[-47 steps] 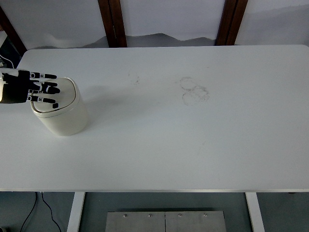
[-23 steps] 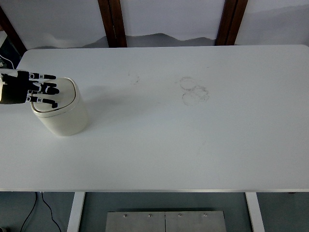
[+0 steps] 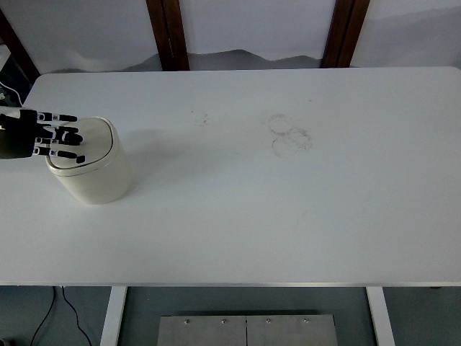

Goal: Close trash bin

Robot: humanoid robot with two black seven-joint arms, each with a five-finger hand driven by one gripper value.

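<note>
The trash bin [image 3: 90, 167] stands near the table's [image 3: 288, 216] left edge, toward its far left corner, a cream tub with a lid [image 3: 83, 148] that looks flat and seated on its rim. Over the last second the left hand [image 3: 39, 137] has drawn back toward the left edge: its fingertips reached further across the lid before and now lie only over the lid's left part, the fingers [image 3: 63, 135] stretched out and spread, gripping nothing. That retreat, with the lid lying level, suggests the closing is done or all but done and the arm is pulling away. Whether the fingertips touch the lid or float just above it cannot be told from this high angle. The hand's wrist and arm are cut off by the picture's left edge, and the lid's left side sits under the fingers. The right arm is out of view. Faint ring stains [image 3: 289, 135] mark the table's middle, far side.
</note>
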